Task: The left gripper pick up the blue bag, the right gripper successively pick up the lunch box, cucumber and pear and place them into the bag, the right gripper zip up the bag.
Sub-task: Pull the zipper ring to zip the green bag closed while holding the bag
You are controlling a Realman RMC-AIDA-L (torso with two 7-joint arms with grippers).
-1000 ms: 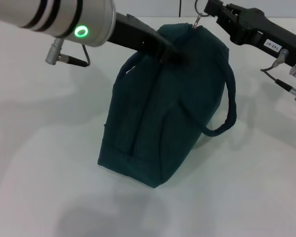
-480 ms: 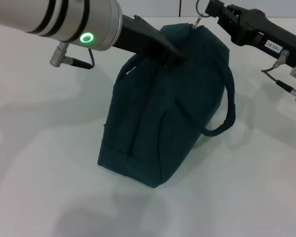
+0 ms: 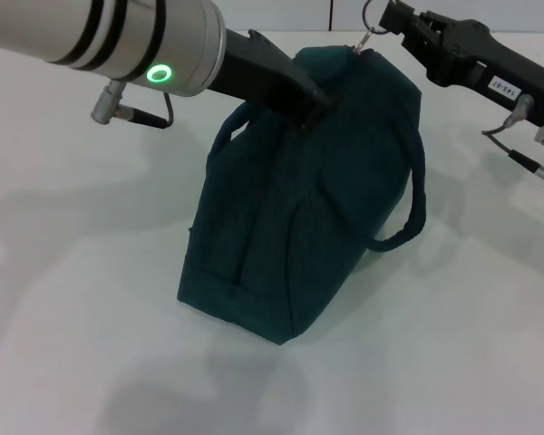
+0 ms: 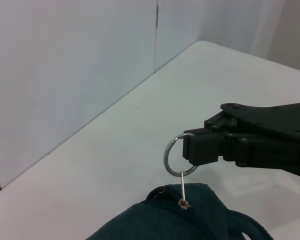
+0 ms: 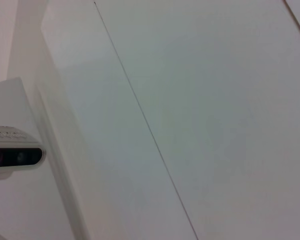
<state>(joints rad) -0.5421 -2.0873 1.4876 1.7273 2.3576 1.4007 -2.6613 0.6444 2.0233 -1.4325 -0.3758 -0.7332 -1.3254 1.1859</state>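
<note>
The blue bag stands upright on the white table with its top closed; its top also shows in the left wrist view. My left gripper is shut on the bag's top by the near handle. My right gripper is shut on the ring zipper pull at the bag's far end. The left wrist view shows the right gripper pinching the ring, with the pull stretched straight up from the bag. The lunch box, cucumber and pear are out of view.
One loop handle hangs loose on the bag's right side. Bare white table lies around the bag. A white wall stands behind the table's far edge.
My left gripper has closed on the bag's top, barely moving. My right gripper, still holding the ring, has stayed in place.
</note>
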